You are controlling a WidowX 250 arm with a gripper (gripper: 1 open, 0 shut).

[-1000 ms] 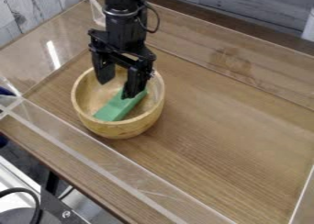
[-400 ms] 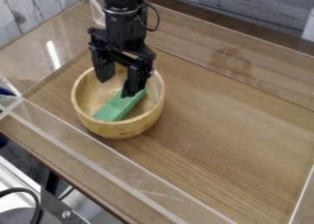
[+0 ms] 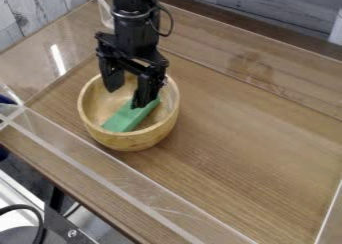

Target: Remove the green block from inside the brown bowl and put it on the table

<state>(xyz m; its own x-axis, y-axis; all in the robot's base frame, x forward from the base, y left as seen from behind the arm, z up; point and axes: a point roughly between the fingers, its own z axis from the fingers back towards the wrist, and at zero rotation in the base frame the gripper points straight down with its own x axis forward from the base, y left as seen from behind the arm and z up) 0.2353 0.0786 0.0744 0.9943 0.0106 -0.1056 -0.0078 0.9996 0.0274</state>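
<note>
The brown bowl (image 3: 96,128) is a round tan wooden bowl at the left of the table (image 3: 241,138). Inside it lies the green block (image 3: 130,118), a flat green bar tilted against the bowl's right inner wall. My black gripper (image 3: 130,90) hangs straight down over the bowl, open, its two fingers reaching just inside the rim above the block's upper end. Nothing is held between the fingers; I cannot tell whether the tips touch the block.
Low clear plastic walls (image 3: 80,158) edge the tabletop on the front and left. A bare stretch of wood grain spreads to the right of the bowl. The arm's black column (image 3: 131,8) rises behind the bowl.
</note>
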